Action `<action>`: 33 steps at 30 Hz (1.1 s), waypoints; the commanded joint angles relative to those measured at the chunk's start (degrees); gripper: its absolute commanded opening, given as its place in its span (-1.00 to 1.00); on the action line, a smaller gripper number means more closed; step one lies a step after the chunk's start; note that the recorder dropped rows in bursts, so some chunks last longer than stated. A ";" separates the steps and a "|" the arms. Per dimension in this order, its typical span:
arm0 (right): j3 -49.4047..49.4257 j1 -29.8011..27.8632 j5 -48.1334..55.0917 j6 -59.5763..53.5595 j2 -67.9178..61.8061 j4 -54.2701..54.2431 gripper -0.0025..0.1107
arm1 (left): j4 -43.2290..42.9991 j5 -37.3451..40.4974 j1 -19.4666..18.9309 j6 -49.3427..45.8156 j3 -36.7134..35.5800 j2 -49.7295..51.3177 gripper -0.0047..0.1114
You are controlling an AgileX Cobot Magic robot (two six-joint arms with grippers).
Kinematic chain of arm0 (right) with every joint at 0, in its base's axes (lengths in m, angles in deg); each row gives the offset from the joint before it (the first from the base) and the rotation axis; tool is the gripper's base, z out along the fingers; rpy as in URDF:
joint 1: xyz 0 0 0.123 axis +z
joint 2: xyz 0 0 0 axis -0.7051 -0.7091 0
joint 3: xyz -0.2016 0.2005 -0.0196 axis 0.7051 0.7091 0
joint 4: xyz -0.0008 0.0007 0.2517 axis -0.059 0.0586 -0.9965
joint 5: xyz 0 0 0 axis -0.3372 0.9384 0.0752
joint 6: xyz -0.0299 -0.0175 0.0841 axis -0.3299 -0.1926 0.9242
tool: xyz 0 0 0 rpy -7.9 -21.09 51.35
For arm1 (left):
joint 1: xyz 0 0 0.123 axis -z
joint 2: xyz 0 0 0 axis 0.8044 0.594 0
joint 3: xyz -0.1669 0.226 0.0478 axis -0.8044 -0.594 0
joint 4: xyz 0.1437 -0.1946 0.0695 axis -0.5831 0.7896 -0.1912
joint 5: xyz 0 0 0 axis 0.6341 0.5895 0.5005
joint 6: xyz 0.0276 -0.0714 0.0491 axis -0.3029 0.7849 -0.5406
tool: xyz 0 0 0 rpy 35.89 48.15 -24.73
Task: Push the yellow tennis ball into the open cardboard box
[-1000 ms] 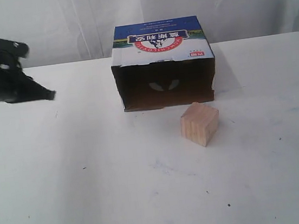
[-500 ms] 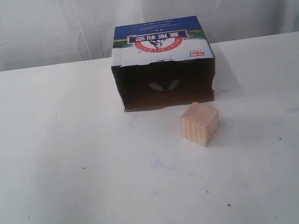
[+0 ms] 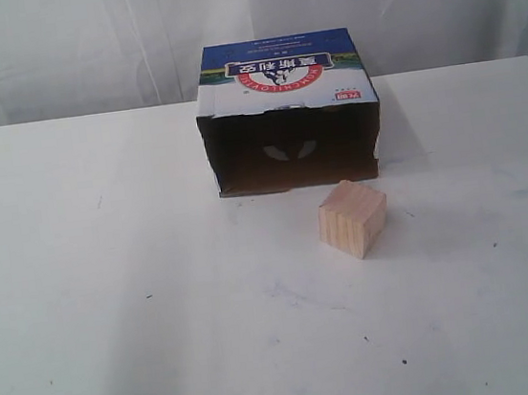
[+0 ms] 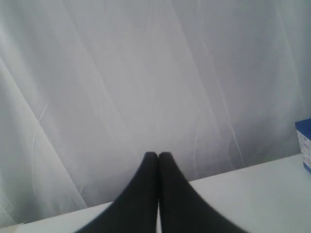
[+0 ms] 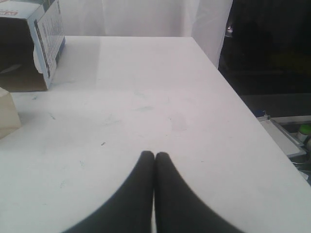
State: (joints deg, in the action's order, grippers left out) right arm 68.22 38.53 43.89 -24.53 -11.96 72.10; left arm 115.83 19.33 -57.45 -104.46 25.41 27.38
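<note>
The open cardboard box point(image 3: 288, 110) lies at the back middle of the white table point(image 3: 113, 303), its dark opening with two oval holes facing me. No yellow tennis ball shows in any view. Neither arm appears in the exterior view. My left gripper point(image 4: 158, 154) is shut with nothing in it, pointing at the white curtain; a blue corner of the box point(image 4: 304, 143) shows at that view's edge. My right gripper point(image 5: 155, 154) is shut and empty above bare tabletop, with the box point(image 5: 46, 36) off to one side.
A pale wooden cube point(image 3: 353, 217) stands just in front of the box's right part; its corner point(image 5: 8, 114) shows in the right wrist view. The table's right edge point(image 5: 252, 114) drops to a dark floor. A white curtain point(image 3: 82, 46) hangs behind.
One second ago the left arm's black gripper was over the table's far left in the exterior view; it has withdrawn out of that view. Box and cube have not moved.
</note>
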 commanded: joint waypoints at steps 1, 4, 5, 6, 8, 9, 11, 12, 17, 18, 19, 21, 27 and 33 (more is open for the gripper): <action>0.28 0.06 -0.15 -0.14 0.23 -0.08 -0.96 | -56.57 8.73 -0.13 62.69 -0.13 -2.63 -0.92; 0.28 0.06 -0.15 -0.14 0.23 -0.08 -0.96 | -69.34 15.44 -0.13 78.51 -0.86 -2.52 -0.92; 0.28 0.06 -0.15 -0.14 0.23 -0.08 -0.96 | -69.12 15.33 -0.13 78.51 -1.48 -2.52 -0.92; 0.28 0.06 -0.15 -0.14 0.23 -0.08 -0.96 | -69.12 15.21 -0.13 78.90 -1.50 -2.52 -0.92; 0.28 0.06 -0.15 -0.14 0.23 -0.08 -0.96 | -69.12 15.32 -0.13 78.89 -1.50 -2.52 -0.92; 0.28 0.06 -0.15 -0.14 0.23 -0.08 -0.96 | -69.12 15.32 -0.13 78.89 -1.50 -2.52 -0.92; 0.28 0.06 -0.15 -0.14 0.23 -0.08 -0.96 | -69.12 15.22 -0.13 78.89 -1.50 -2.52 -0.92; 0.28 0.06 -0.15 -0.14 0.23 -0.08 -0.96 | -69.12 15.22 -0.13 78.89 -1.50 -2.52 -0.92; 0.28 0.06 -0.15 -0.14 0.23 -0.08 -0.96 | -69.26 15.22 -0.13 78.89 -1.50 -2.52 -0.92; 0.28 0.06 -0.15 -0.14 0.23 -0.08 -0.96 | -69.84 15.22 -0.13 78.89 -1.50 -2.52 -0.92; 0.28 0.06 -0.15 -0.14 0.23 -0.08 -0.96 | -70.52 15.22 -0.13 78.89 -1.50 -2.52 -0.92; 0.28 0.06 -0.15 -0.14 0.23 -0.08 -0.96 | -70.50 16.62 -0.13 78.89 -1.50 -2.52 -0.92; 0.28 0.06 -0.15 -0.14 0.23 -0.08 -0.96 | -74.28 24.50 -0.51 85.14 -7.27 -4.76 -0.92; 0.28 0.06 -0.15 -0.14 0.23 -0.08 -0.96 | -76.52 6.05 -1.31 94.85 -28.49 -13.62 -0.92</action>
State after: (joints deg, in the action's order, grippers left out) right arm 68.22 38.53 43.89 -24.53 -11.96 72.10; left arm 39.82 34.77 -58.37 -13.18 5.18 18.13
